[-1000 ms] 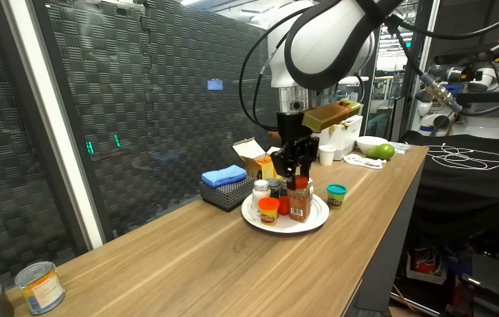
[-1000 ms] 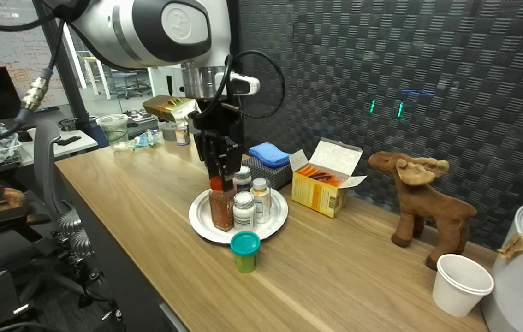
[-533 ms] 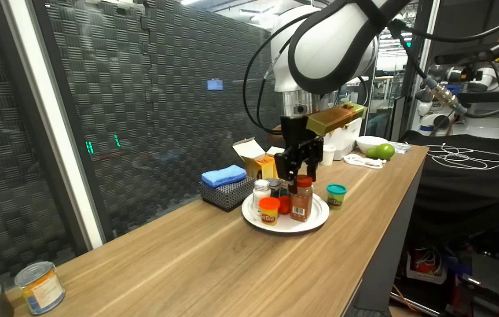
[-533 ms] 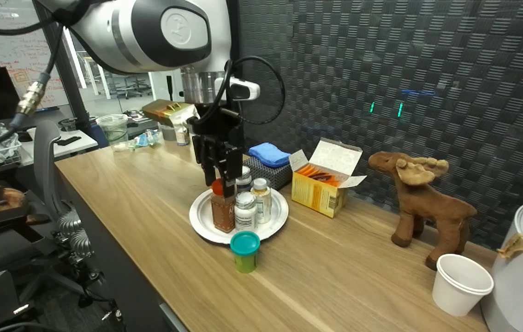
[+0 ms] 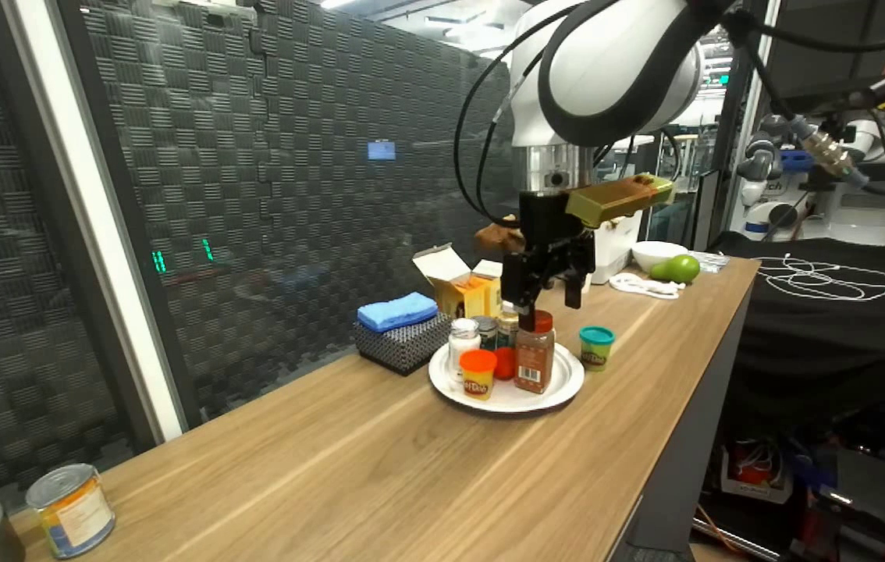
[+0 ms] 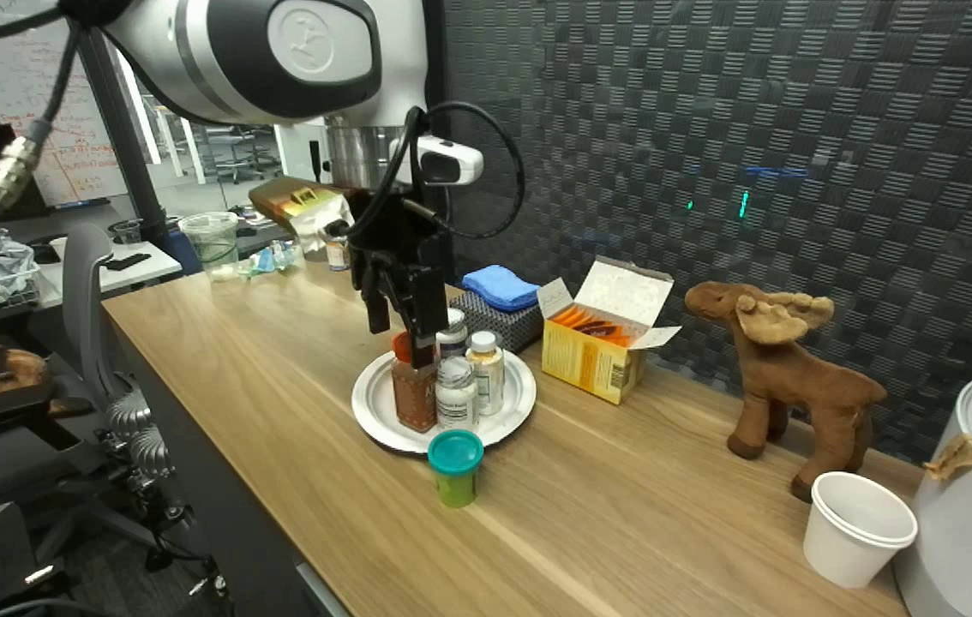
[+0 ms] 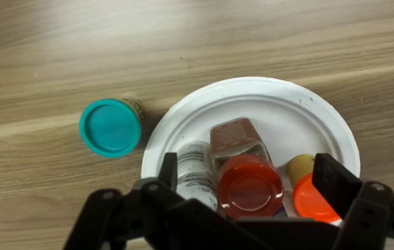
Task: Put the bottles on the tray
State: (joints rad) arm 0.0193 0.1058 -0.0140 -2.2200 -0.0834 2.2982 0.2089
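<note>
The tray, a round white plate [image 5: 509, 403], bears several bottles, all upright. Among them are a square bottle of brown powder with a red cap [image 7: 250, 185], a white bottle [image 6: 456, 403] beside it, a pale white-capped bottle [image 6: 487, 377], a clear-lidded white jar [image 5: 463, 343] and a dark bottle [image 5: 485, 331]. An orange-lidded tub [image 5: 478, 376] and a red round thing [image 5: 504, 364] share the plate. Over the red cap my gripper [image 7: 248, 173] stands open, its fingers wide apart to either side and holding nothing. In an exterior view one finger [image 5: 527, 312] overlaps the cap; contact is unclear.
A teal-lidded tub [image 6: 456, 463] stands on the table just off the plate. Behind are a black mesh box [image 5: 403, 343] under a blue cloth, an open yellow box [image 6: 589, 360] and a toy moose [image 6: 786, 377]. A tin can [image 5: 72, 511] sits far off.
The jaws have spread apart and let go of the red-capped bottle, which stays standing on the plate. My gripper has shifted right in one exterior view and slightly left in another.
</note>
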